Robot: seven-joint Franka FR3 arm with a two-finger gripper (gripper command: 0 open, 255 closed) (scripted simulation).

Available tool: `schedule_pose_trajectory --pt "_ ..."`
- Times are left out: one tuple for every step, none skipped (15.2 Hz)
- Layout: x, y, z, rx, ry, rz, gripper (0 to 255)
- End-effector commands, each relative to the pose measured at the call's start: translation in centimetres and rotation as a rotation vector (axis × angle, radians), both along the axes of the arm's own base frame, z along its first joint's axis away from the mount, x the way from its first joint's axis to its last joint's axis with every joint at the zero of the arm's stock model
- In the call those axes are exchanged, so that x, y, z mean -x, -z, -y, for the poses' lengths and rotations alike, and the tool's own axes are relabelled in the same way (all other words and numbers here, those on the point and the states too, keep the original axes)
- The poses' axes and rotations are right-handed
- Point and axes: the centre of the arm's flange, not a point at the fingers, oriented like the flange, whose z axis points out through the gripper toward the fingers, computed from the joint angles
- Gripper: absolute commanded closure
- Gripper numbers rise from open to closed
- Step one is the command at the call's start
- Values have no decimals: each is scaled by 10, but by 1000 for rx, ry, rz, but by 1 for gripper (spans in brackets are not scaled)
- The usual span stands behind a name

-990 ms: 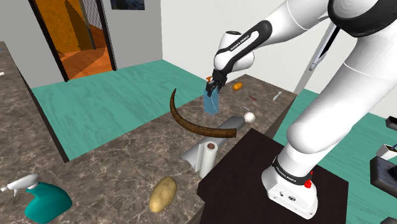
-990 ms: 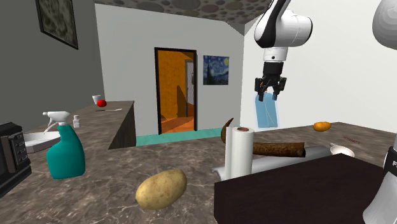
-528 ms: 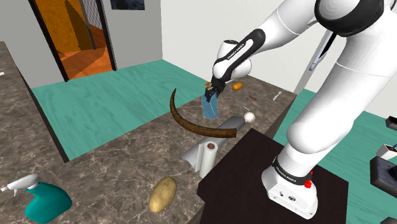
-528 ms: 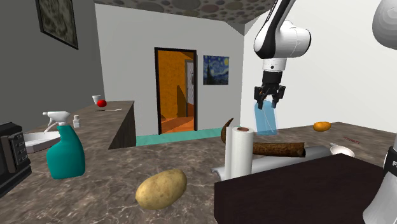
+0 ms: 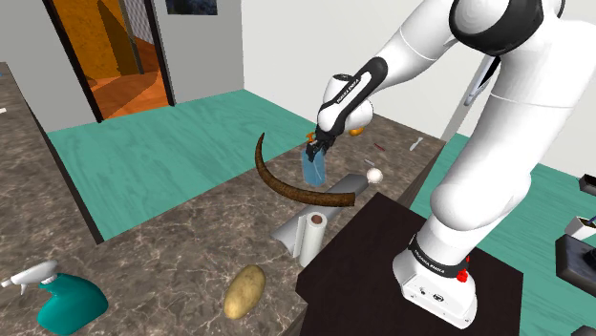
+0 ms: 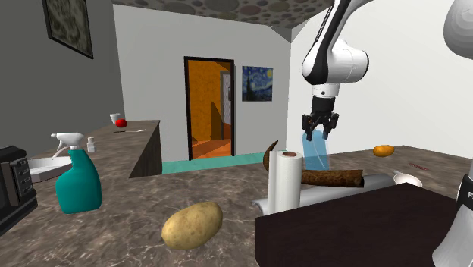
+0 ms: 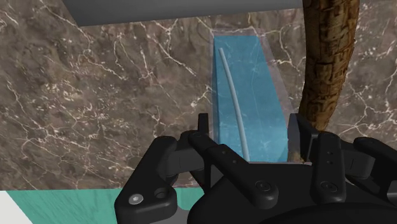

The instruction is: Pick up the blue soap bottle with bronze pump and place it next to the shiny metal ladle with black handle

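A translucent blue soap bottle point(image 5: 313, 168) hangs upright from my gripper point(image 5: 312, 146), which is shut on its top. Its base is close to the marble counter point(image 5: 191, 239), just behind a long curved brown bark-like object point(image 5: 287, 187); whether it touches the counter I cannot tell. From the second exterior view the bottle point(image 6: 316, 152) sits under the gripper point(image 6: 319, 130), behind a paper towel roll point(image 6: 286, 180). Along the gripper point(image 7: 249, 137), the bottle point(image 7: 245, 95) is clasped between the fingers, beside the brown object point(image 7: 327, 70). A grey ladle with a pale bowl point(image 5: 363, 178) lies just to the shoulder view's right of the bottle.
A paper towel roll point(image 5: 311, 238) stands by the dark stand point(image 5: 382, 262). A potato point(image 5: 244, 291) and a teal spray bottle point(image 5: 67, 302) lie nearer on the counter. A small orange object point(image 5: 355, 129) sits at the far end. An open doorway point(image 5: 105, 52) lies beyond.
The gripper has come down with the blue bottle still in it, drifting slightly toward the shoulder view's left, so the bottle is now low over the counter behind the brown object.
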Motion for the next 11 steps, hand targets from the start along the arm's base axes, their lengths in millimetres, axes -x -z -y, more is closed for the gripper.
schedule_pose_trajectory --pt "1 11 0 0 0 1 255" --pt "1 16 0 0 0 1 255" --pt "1 21 0 0 0 1 255" --pt "1 26 0 0 0 1 255" --pt "1 32 0 0 0 1 255" --pt "1 37 0 0 0 1 255" --pt "1 41 0 0 0 1 255" --pt "1 41 0 0 0 1 255" --pt "1 41 0 0 0 1 255" --pt "1 41 0 0 0 1 255" --pt "1 41 0 0 0 1 255"
